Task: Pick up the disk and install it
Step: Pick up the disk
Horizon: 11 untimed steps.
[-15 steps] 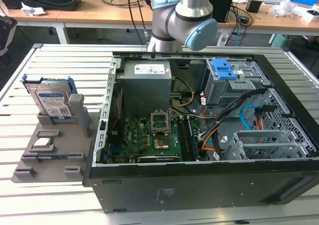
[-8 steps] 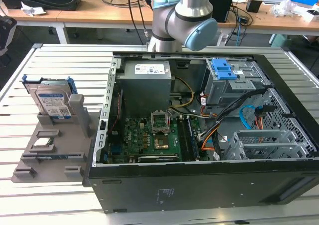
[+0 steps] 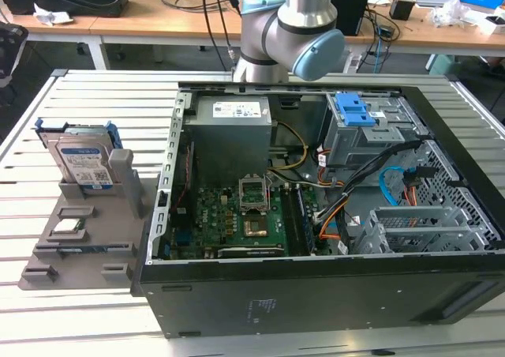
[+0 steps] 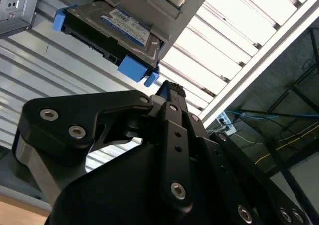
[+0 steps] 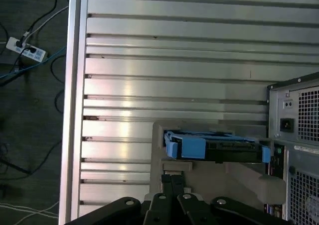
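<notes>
Gripper (image 4: 167, 89) pinched closed, empty, clear of upright disk (image 4: 122, 25).

My pincer (image 4: 167, 88) is matt black, metal by the look, studded with bright steel screw heads. In the exterior view, at nine o'clock, the disk (image 3: 83, 159) has a dull silver metal body, a glossy paper label and smooth blue plastic rails. It stands in a matt grey plastic holder (image 3: 87, 261). The table (image 3: 79, 96) is ribbed aluminium with a soft brushed sheen. At six o'clock, the computer case (image 3: 316, 302) is dark, satin-painted metal.
</notes>
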Available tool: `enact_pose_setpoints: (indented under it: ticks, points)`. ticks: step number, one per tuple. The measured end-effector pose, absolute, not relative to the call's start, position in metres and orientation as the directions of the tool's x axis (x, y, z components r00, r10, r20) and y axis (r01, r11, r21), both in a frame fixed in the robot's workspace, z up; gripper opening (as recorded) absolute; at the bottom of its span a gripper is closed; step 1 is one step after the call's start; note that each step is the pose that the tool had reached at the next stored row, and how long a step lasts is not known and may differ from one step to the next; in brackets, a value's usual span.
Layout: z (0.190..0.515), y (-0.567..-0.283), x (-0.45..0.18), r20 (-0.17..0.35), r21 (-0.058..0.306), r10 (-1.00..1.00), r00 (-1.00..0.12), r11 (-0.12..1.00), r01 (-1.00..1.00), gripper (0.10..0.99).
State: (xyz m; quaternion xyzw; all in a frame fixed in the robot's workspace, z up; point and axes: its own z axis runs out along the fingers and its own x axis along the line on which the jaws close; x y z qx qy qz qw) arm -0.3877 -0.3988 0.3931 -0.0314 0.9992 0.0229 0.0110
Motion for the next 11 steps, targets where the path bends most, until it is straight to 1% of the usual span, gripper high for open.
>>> enact_pose_setpoints:
  ticks: [4, 6, 11]
  points:
    - [0.3931, -0.3988, -0.3877, -0.023, 0.045, -0.149, -0.989, 0.988, -0.150, 0.106]
    - [0.3931, -0.3988, -0.3877, -0.023, 0.045, -0.251, -0.968, 0.967, -0.252, 0.106]
    - [0.3931, -0.3988, -0.3877, -0.023, 0.045, -0.352, -0.936, 0.935, -0.352, 0.106]
